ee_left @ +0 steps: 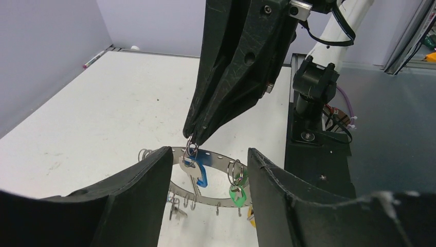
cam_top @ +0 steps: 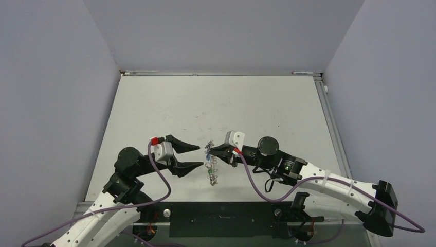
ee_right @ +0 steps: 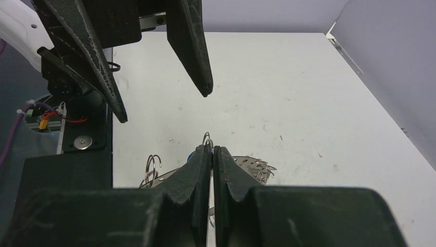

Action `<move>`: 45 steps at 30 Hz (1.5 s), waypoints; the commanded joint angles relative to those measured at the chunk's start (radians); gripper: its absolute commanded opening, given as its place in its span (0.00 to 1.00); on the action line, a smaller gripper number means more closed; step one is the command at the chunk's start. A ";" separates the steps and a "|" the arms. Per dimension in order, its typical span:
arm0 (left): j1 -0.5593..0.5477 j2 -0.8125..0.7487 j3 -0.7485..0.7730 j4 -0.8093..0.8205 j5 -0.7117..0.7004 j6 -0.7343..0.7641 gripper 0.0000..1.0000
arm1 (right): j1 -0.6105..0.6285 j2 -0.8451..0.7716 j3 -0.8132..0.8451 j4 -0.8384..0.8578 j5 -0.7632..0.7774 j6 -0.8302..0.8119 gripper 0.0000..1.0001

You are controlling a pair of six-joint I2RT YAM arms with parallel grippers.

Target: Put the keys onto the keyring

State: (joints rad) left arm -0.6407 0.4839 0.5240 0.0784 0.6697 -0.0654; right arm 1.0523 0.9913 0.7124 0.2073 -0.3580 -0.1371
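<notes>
The keyring (cam_top: 211,172), a flat grey metal band with holes, hangs in the air above the white table between my grippers. My right gripper (cam_top: 212,150) is shut on the small wire loop (ee_right: 206,138) of the key with the blue tag (ee_left: 201,175). It holds the key hanging at the keyring's (ee_left: 217,155) far rim; I cannot tell whether the loop passes through a hole. A green-tagged key (ee_left: 236,196) and other loops hang on the rim. My left gripper (cam_top: 201,156) is open and empty, its fingers (ee_left: 139,195) on either side of the ring. The right wrist view shows part of the band (ee_right: 252,165).
The black base plate (ee_left: 319,154) and the right arm's mount (ee_left: 311,85) lie along the near table edge. Grey walls close the table on three sides. A pen (ee_left: 92,59) lies at the far edge by the wall.
</notes>
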 commanded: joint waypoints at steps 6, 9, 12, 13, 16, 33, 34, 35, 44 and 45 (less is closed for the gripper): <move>-0.001 -0.010 0.014 0.051 -0.003 0.007 0.47 | -0.011 -0.075 0.000 0.118 -0.015 0.018 0.05; -0.002 -0.001 0.014 0.057 0.006 0.006 0.43 | -0.012 -0.084 -0.002 0.120 -0.041 0.025 0.05; -0.001 0.005 0.012 0.068 0.025 -0.002 0.40 | -0.012 -0.085 -0.002 0.119 -0.067 0.029 0.05; -0.001 0.007 0.010 0.073 0.033 -0.007 0.39 | -0.012 -0.083 -0.002 0.119 -0.076 0.030 0.05; 0.000 0.014 0.008 0.079 0.044 -0.012 0.37 | -0.012 -0.073 0.004 0.113 -0.103 0.034 0.05; -0.001 0.043 0.007 0.087 0.057 -0.017 0.29 | -0.011 -0.061 0.018 0.120 -0.160 0.043 0.05; -0.001 0.044 0.007 0.089 0.059 -0.018 0.28 | -0.012 -0.060 0.018 0.122 -0.163 0.043 0.05; -0.001 0.046 0.007 0.089 0.061 -0.019 0.28 | -0.012 -0.060 0.018 0.124 -0.163 0.044 0.05; -0.001 0.060 0.005 0.095 0.076 -0.026 0.13 | -0.012 -0.060 0.014 0.142 -0.177 0.052 0.05; -0.001 0.062 0.005 0.096 0.077 -0.028 0.09 | -0.011 -0.060 0.012 0.145 -0.179 0.054 0.05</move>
State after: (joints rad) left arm -0.6407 0.5396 0.5224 0.1184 0.7231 -0.0830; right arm 1.0466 0.9367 0.7044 0.2344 -0.5056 -0.0921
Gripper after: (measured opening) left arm 0.157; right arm 0.059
